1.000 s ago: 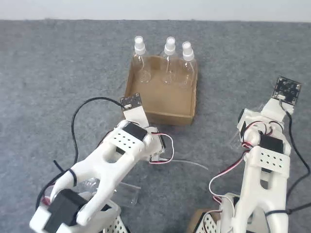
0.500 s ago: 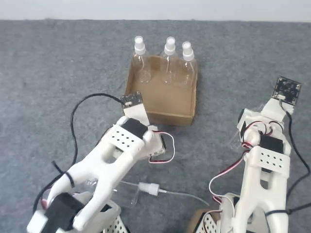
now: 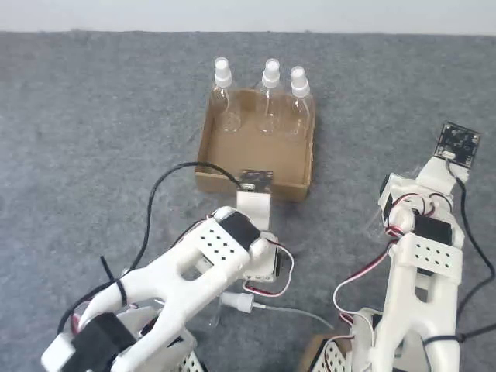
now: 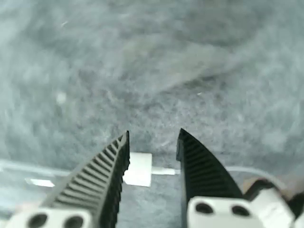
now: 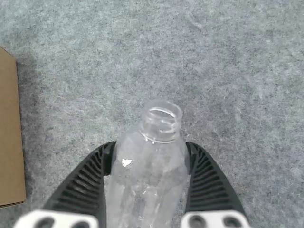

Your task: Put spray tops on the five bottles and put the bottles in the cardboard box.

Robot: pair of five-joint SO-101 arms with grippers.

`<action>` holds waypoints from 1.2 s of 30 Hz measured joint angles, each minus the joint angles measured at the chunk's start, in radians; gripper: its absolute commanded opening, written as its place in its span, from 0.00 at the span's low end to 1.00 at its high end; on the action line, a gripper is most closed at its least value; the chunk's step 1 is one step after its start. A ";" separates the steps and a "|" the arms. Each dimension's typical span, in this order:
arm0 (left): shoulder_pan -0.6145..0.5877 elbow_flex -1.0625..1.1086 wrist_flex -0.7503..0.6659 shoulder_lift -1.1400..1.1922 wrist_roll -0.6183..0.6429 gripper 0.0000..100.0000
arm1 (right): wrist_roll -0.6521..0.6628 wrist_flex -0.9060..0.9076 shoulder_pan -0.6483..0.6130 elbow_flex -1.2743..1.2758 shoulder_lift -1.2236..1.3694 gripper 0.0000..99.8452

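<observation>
A white spray top (image 4: 138,169) lies on the grey carpet with its thin tube (image 4: 165,170) stretched out beside it. My left gripper (image 4: 153,135) hangs open just above it, one finger on each side, not touching. In the high view the same spray top (image 3: 236,301) lies beside the left arm (image 3: 225,248). My right gripper (image 5: 151,145) is shut on a clear bottle (image 5: 154,156) whose open neck has no top; the right arm (image 3: 422,248) stands at the right. The cardboard box (image 3: 298,167) holds three capped bottles (image 3: 270,101) along its far wall.
A further clear bottle (image 3: 209,310) lies on the carpet near the left arm's base. The left arm's black cable (image 3: 167,182) loops in front of the box's near wall. Open carpet lies left of the box and between the two arms.
The left arm has swung to the right and risen a little, bringing its gripper over the spray top. The right arm has kept still with its bottle.
</observation>
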 measured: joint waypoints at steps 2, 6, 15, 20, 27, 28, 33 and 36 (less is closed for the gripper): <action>0.003 0.008 -0.002 0.000 -0.123 0.16 | 0.000 0.000 0.000 0.000 0.000 0.03; 0.006 0.054 -0.002 0.000 -0.370 0.16 | 0.000 0.000 0.000 0.000 0.000 0.03; 0.006 0.118 -0.017 0.000 -0.810 0.22 | 0.000 0.000 0.000 0.000 0.000 0.03; 0.006 0.189 -0.100 0.000 -0.839 0.25 | 0.000 0.000 0.000 0.000 0.000 0.03; 0.006 0.167 -0.058 -0.011 -0.850 0.25 | 0.000 0.000 0.000 0.000 0.000 0.03; 0.006 0.160 -0.037 -0.011 -0.858 0.25 | 0.000 0.000 0.000 0.000 0.000 0.03; -0.006 0.150 0.003 -0.012 -0.919 0.25 | 0.000 0.000 0.000 0.000 0.000 0.03; -0.058 0.150 0.009 -0.012 -0.968 0.25 | 0.005 0.000 0.000 0.000 0.000 0.03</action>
